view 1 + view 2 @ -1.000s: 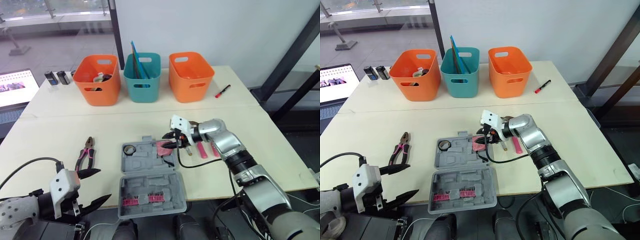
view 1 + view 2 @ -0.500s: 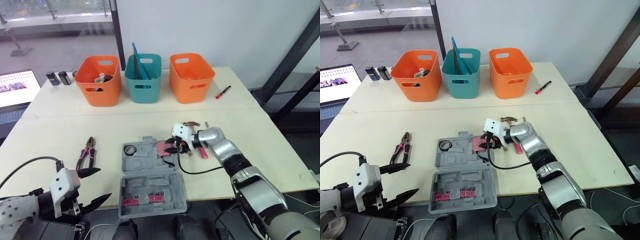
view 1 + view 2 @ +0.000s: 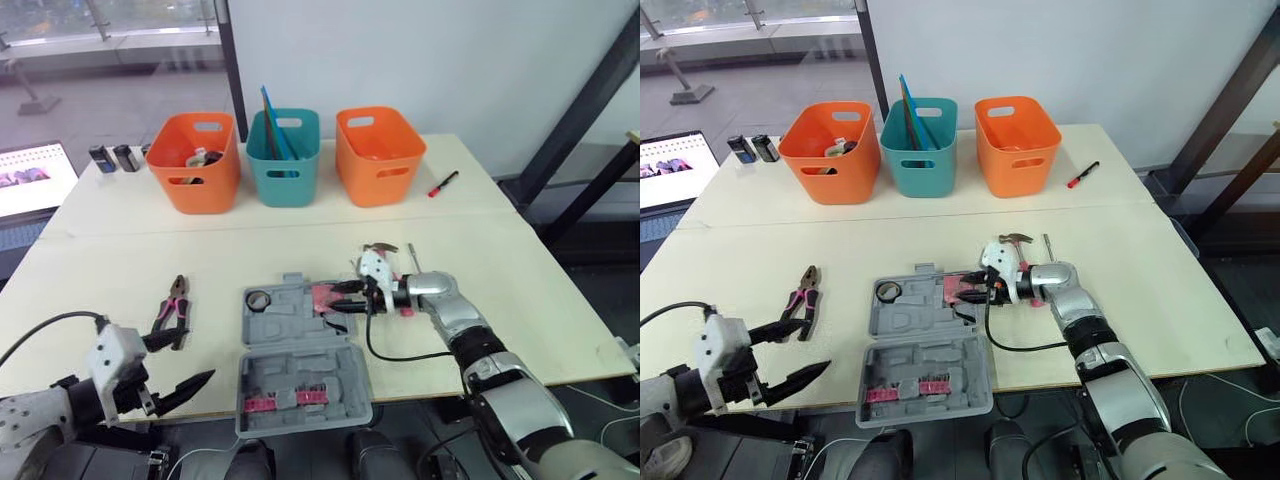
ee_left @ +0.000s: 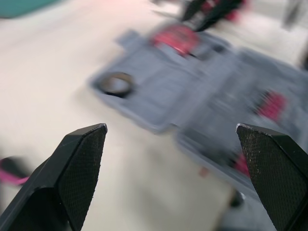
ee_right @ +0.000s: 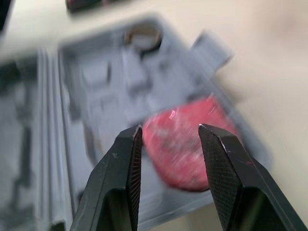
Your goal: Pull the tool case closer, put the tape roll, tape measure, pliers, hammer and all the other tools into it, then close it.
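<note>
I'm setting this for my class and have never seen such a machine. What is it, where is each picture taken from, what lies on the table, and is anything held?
It is a two-armed humanoid robot. The two wide pictures come from cameras in its head, looking down over the table; the two close ones look out from each wrist, between that arm's black jaws. On the table lies an open grey tool case, with a tape roll and a red tape measure in it. Pliers lie to its left, a hammer to its right, three bins behind. The left jaws and the right jaws both stand open and hold nothing; the right ones hover at the tape measure.
</note>
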You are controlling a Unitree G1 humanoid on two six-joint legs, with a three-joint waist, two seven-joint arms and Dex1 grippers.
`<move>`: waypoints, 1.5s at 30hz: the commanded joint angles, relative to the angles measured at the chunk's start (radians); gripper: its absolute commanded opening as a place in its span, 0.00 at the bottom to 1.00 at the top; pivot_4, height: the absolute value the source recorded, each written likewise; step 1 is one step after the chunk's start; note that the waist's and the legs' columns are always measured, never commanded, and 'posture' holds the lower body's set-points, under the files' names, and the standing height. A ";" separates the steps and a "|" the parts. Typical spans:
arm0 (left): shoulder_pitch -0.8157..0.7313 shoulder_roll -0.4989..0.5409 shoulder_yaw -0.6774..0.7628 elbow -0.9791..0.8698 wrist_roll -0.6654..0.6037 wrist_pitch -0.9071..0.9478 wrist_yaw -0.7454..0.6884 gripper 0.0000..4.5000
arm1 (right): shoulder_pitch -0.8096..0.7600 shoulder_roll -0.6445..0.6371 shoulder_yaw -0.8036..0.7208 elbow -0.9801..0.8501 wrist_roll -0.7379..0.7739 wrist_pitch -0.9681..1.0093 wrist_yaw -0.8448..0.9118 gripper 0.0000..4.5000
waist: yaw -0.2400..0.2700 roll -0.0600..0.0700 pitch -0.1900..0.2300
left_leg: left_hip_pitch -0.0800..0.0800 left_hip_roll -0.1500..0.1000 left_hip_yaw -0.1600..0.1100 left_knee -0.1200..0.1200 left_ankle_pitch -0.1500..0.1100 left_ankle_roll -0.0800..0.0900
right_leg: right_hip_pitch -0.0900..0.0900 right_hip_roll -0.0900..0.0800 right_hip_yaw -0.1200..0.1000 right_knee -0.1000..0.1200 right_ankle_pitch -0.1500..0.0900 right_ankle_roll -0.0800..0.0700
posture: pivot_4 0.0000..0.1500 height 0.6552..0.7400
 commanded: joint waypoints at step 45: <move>-0.543 -0.248 -0.105 -0.063 0.057 0.626 0.999 1.00 | 0.005 -0.346 0.007 -0.871 0.430 0.672 -0.034 0.98 | 0.026 -0.004 -0.001 | -0.001 -0.001 -0.002 0.002 -0.004 -0.006 | 0.009 0.000 0.000 -0.016 0.001 0.001 | 1.00 0.96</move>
